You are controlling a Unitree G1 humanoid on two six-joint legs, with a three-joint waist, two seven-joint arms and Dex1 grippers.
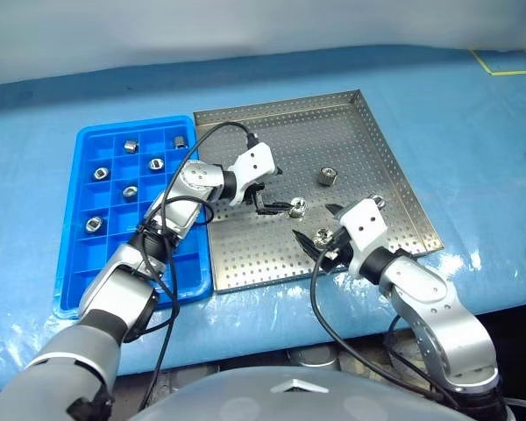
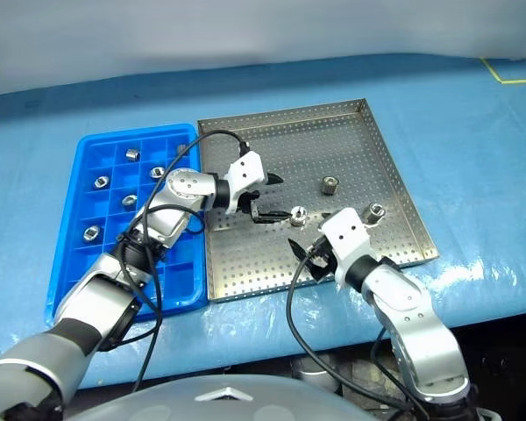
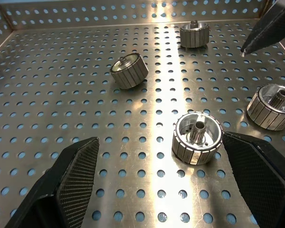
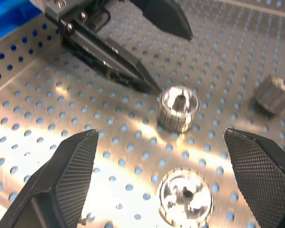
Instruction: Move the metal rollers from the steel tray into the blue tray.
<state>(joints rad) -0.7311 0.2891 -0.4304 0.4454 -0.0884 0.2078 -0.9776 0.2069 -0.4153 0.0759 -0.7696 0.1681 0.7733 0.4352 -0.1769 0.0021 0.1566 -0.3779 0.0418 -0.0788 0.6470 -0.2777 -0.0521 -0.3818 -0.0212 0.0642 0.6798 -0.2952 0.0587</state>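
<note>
Four metal rollers [image 1: 298,208] on steel tray [image 1: 394,167], blue tray [image 1: 79,219] at nine o'clock; left tool [image 1: 273,197] and right tool [image 1: 318,243] spread, seemingly converging: collision risk.

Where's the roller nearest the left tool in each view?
Left eye view: roller mid steel tray, by the left tool.
Right eye view: same spot.
Left wrist view: between that tool's open fingers.
Right wrist view: beside the left tool's lower fingertip.
Shared landmark: the tray's perforated floor.
</note>
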